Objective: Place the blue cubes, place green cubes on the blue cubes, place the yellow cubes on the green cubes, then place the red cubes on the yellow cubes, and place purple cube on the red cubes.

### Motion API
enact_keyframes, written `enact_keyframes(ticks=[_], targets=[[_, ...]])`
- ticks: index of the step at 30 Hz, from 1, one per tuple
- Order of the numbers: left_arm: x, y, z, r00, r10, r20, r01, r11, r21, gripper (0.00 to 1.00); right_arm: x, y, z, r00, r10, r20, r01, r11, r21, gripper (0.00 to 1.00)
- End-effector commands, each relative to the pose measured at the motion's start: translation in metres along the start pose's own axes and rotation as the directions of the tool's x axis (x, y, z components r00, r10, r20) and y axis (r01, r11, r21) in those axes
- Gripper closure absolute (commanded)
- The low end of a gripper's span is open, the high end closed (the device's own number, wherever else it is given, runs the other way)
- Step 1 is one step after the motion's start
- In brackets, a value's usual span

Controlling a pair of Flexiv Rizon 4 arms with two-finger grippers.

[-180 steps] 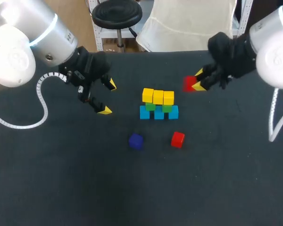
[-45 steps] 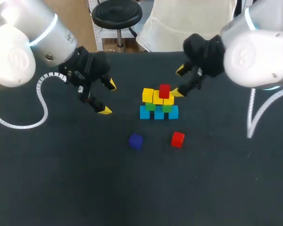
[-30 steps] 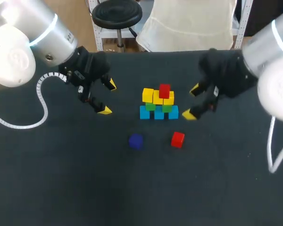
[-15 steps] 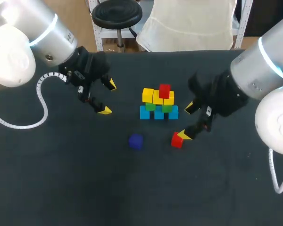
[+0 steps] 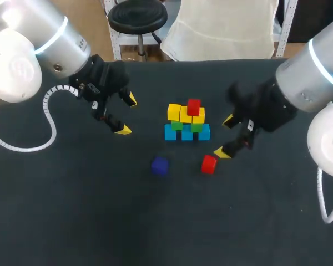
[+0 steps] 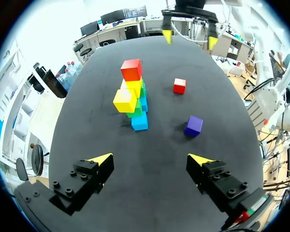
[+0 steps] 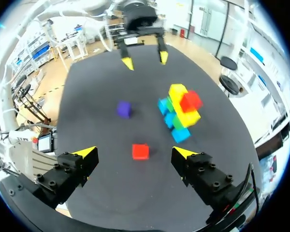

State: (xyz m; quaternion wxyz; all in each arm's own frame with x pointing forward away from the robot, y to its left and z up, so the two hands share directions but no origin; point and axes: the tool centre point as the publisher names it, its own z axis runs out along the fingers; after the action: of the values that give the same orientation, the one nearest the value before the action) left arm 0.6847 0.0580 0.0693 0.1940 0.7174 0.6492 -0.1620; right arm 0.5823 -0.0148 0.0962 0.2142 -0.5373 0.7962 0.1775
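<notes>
Red-layer step: right hand (image 5: 225, 136), wide open, empty, should lower and close on loose red cube (image 5: 208, 164) ahead.

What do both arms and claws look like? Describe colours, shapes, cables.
The left arm and right arm are rounded silver-white shells with thin light-blue rings and black wrists. The left claw and right claw each have two black fingers with yellow wedge tips. A white coiled cable loops beside the left arm.
</notes>
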Motion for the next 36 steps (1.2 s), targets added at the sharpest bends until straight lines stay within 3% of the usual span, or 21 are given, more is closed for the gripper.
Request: enact_keyframes(ticks=[1,9,14,20,36], targets=[[0.001,0.001,0.000,1.000,0.002,0.000,-0.002,1.000,0.002,0.00,0.007,-0.010,0.026,1.000,0.013,-0.012,-0.013,1.000,0.002,0.00],[0.001,0.001,0.000,1.000,0.002,0.000,-0.002,1.000,0.002,0.00,0.017,-0.008,0.049,0.999,0.034,-0.005,-0.034,0.999,-0.014,0.00],[0.001,0.001,0.000,1.000,0.002,0.000,-0.002,1.000,0.002,0.00,0.022,-0.002,0.062,0.999,-0.030,-0.021,0.030,0.999,0.022,0.00],[0.001,0.001,0.000,1.000,0.002,0.000,-0.002,1.000,0.002,0.00,0.029,0.002,0.070,0.999,-0.042,-0.027,0.042,0.999,0.006,0.00],[0.001,0.001,0.000,1.000,0.002,0.000,-0.002,1.000,0.002,0.00,0.039,-0.007,0.093,1.000,-0.020,-0.002,0.020,1.000,-0.015,0.00]])
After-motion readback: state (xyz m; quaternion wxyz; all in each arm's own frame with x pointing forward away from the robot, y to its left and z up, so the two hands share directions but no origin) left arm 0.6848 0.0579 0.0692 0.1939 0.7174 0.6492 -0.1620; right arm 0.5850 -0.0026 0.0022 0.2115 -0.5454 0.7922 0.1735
